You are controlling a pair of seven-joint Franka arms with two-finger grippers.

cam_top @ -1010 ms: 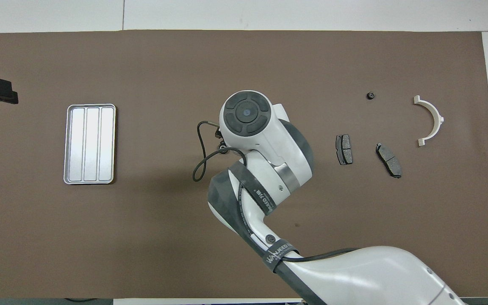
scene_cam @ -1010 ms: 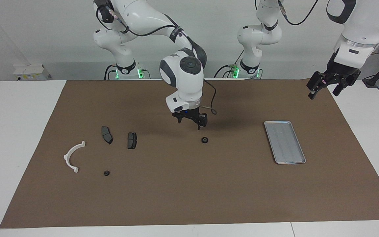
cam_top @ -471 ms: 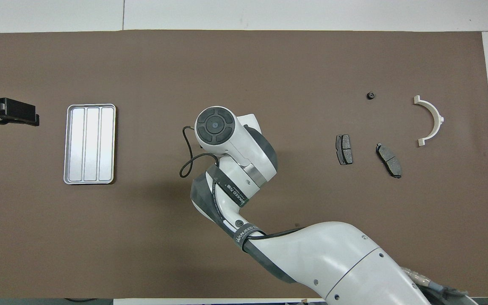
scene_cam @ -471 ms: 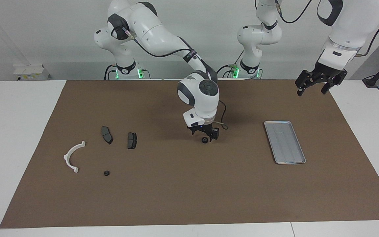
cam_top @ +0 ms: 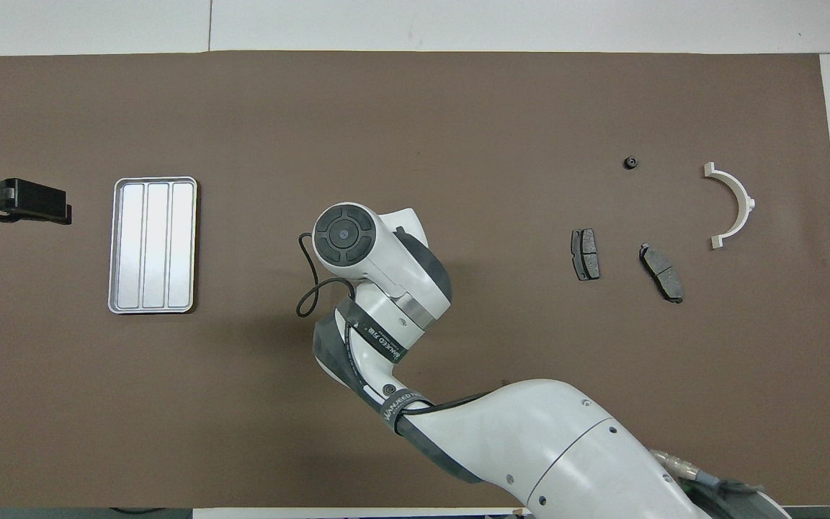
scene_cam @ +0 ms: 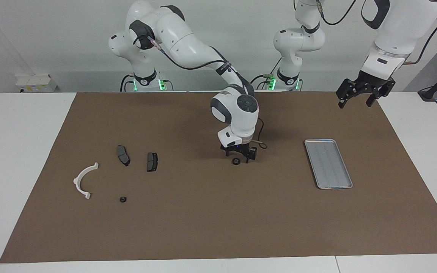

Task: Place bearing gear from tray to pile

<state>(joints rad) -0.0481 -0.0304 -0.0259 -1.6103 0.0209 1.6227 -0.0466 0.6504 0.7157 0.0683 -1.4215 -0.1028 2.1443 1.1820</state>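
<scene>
1. Right gripper (scene_cam: 240, 158) — you will find it at the centre of the facing view, lowered to the brown mat (scene_cam: 218, 227), its fingers spread wide with one on each side of a small dark bearing gear (scene_cam: 236, 161). The gear sits on the mat; nothing is gripped. From overhead the arm's wrist hides both.
2. Left gripper (scene_cam: 356, 99) — upper right of the facing view, in the air over the mat's edge near the tray; fingers wide apart, empty. This arm waits. Overhead it shows at the left edge (cam_top: 26, 202).
3. Tray (scene_cam: 328, 163) — silver, ridged, right of centre in the facing view; nothing lies in it.
4. Pile — lower left of the facing view: a white curved bracket (scene_cam: 84, 180), two dark brake pads (scene_cam: 123, 155) (scene_cam: 152, 161), and a second small gear (scene_cam: 122, 198) at the lower edge of the group.
5. Bench (scene_cam: 21, 151) — white, carrying the mat.
</scene>
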